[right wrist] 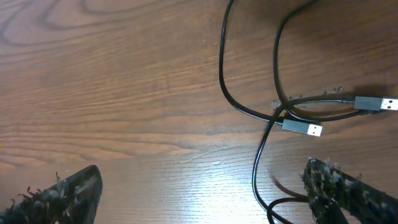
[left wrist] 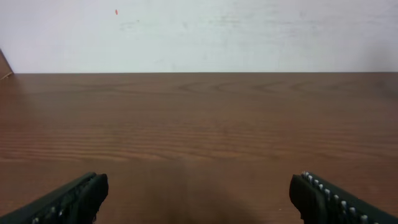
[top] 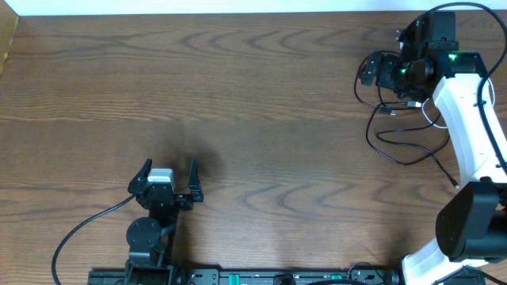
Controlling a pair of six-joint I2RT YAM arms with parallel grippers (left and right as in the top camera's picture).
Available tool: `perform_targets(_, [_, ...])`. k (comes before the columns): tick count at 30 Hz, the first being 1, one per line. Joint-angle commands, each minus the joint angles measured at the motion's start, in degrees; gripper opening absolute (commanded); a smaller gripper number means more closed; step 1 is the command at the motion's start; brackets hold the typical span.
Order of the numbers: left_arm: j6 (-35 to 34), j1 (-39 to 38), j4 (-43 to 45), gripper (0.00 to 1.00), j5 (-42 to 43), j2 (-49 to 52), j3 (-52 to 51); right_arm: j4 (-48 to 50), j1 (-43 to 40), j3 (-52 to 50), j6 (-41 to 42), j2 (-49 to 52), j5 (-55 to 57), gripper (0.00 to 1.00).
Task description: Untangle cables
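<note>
- Currently, the left end effector (top: 169,168) sits at the near left of the bench (top: 253,95), its jaws spread wide and holding nothing.
- The right end effector (right wrist: 202,183) hovers at the far right, its jaws likewise wide apart and empty.
- The black cables (top: 404,154) lie looped and crossing on the bench below it, with their two silver-tipped plugs (right wrist: 306,129) near each other.

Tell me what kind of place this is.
Likely a robotics lab bench: a left arm and right arm mounted at a wood-grain table, a plain white wall behind, black cables lying loose.
</note>
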Motion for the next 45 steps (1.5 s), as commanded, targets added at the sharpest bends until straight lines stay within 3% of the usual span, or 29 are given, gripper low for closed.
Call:
perform_targets(1, [-0.3,0.3,-2.6,0.98,-0.8,0.2,-0.8,-0.1,0.6,-0.3,-0.5,0.1,0.0,0.99])
perform_targets(27, [-0.3,0.3,-2.6,0.98,-0.8,0.2,-0.8,-0.3,0.7,-0.3,-0.5,-0.6,0.5,0.99])
perform_targets(33, [-0.3,0.3,-2.6,0.98,-0.8,0.2,-0.8,-0.9,2.3,-0.3,-0.5,-11.0,0.5,0.99])
perform_targets(45, [-0.3,0.3,-2.6,0.98,-0.8,0.2,-0.8,-0.9,7.4,-0.3,-0.5,-42.1,0.5,0.99])
